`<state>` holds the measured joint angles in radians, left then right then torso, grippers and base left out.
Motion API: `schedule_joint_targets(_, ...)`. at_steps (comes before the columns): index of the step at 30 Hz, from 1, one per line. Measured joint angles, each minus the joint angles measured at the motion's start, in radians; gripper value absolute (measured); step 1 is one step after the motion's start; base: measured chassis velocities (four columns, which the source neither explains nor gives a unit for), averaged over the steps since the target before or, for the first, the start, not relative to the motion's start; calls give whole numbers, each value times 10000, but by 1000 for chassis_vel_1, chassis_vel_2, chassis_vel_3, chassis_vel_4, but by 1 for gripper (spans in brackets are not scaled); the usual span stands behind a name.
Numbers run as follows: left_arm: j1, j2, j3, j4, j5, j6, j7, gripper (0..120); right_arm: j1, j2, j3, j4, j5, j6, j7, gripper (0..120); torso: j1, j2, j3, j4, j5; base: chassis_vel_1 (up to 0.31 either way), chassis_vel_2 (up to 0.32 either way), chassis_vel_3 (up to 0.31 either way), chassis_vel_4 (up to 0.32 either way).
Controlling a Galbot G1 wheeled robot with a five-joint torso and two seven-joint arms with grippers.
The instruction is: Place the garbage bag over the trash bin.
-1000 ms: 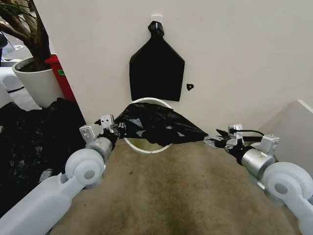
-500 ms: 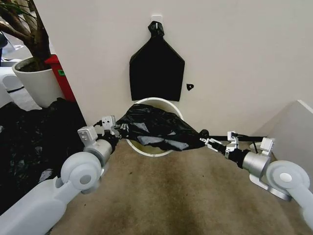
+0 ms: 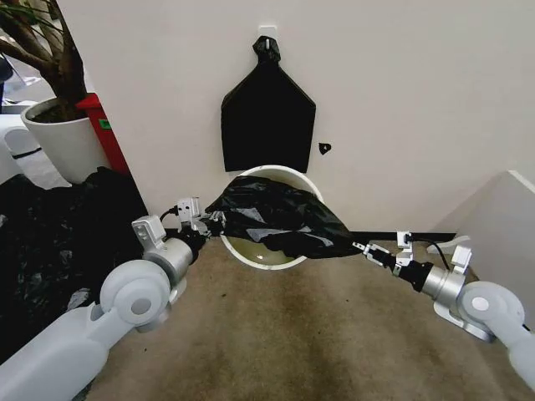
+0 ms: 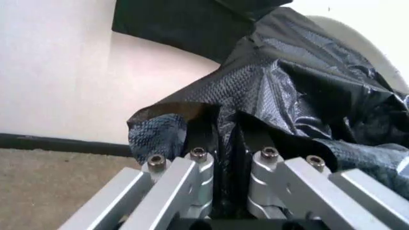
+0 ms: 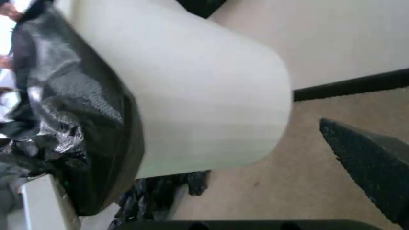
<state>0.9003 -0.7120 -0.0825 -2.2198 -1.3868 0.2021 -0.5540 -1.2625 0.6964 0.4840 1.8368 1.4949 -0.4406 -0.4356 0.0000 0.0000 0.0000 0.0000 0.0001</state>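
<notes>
The trash bin (image 3: 269,173) is a round cream-white bucket standing against the wall, and its side shows in the right wrist view (image 5: 191,91). The glossy black garbage bag (image 3: 280,219) is stretched across the bin's mouth, with part of the inside still showing at the front. My left gripper (image 3: 214,222) sits at the bin's left rim, shut on a fold of the bag (image 4: 300,91). Its fingers (image 4: 199,167) pinch the plastic. My right gripper (image 3: 361,246) is low at the bin's right, and the bag's corner is drawn to a point at its tips.
A flat black bundle (image 3: 267,117) hangs on the wall above the bin. A big heap of black plastic (image 3: 58,242) lies at the left, with a white plant pot (image 3: 63,142) behind it. A white ledge (image 3: 501,213) stands at the right. Carpet lies in front.
The right arm has dropped lower, its open gripper near the bag's right corner. The left gripper has edged closer to the rim. The bag's right side now sits farther forward over the mouth.
</notes>
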Motion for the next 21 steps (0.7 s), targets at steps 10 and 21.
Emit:
schedule_joint_targets(10,32,-156,17,873,66,64,-100,5,-235,-351,410,600,-226,6,-1381,100,0,0,0,1,-4,0,0,0,0)
schedule_joint_targets(21,132,-111,-44,1110,38,72,-98,5,-303,-363,478,559,-57,-32,-2101,100,0,0,0,0,-1,0,0,0,0)
